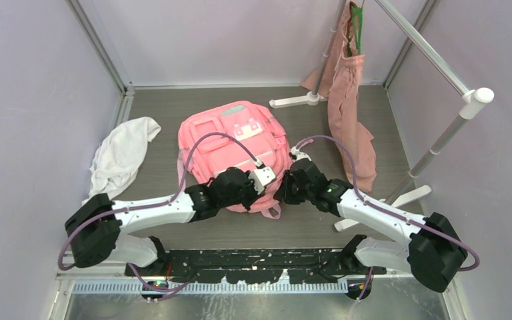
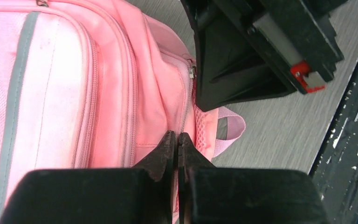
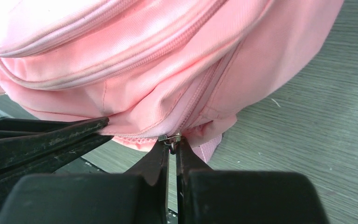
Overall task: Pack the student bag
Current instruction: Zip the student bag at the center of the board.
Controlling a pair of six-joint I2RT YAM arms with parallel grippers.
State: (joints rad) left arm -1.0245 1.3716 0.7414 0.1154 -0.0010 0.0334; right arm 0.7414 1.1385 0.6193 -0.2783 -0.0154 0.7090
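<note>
Student bag (image 1: pixel 230 143): pink fabric, grey-trimmed front panel, paler pockets, pink loop at its near end. It lies flat on the grey desk (image 1: pixel 307 230), centre of the top view. Front patch markings too small to read.

Left pincer (image 2: pixel 177 140): closed, pinching a fold of bag fabric beside the zip line.

Right pincer (image 3: pixel 171 145): closed on the metal zip pull (image 3: pixel 169 137), just right of the left one.

White cloth (image 1: pixel 123 153) lies at left.

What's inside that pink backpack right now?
Nothing inside shows; pink fabric covers it all. The right gripper pinches a zip pull at the near end of the student bag, the left gripper its fabric.
</note>
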